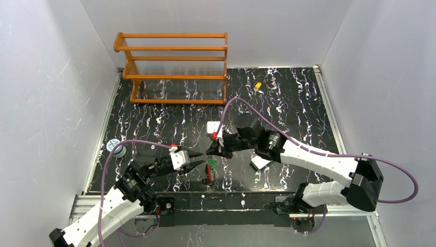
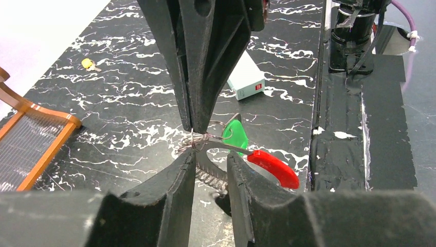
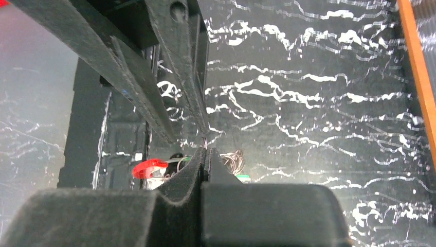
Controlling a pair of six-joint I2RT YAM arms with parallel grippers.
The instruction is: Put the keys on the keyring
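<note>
The keyring shows as a thin metal band with a red section (image 2: 272,167) well above the table between the arms; the red section also shows in the top view (image 1: 208,177). My left gripper (image 2: 212,164) has its fingers a little apart with nothing between them. My right gripper (image 1: 210,150) is shut, pinching the fine wire loop (image 2: 198,139) of the green key (image 2: 235,135), right over the left fingertips. The yellow key (image 1: 257,86) lies far back on the table, alone.
A small white box with a red mark (image 1: 259,162) lies under the right arm. An orange wooden rack (image 1: 175,67) stands at the back left. A small roll (image 1: 115,146) sits at the left edge. White walls close in the black marbled table.
</note>
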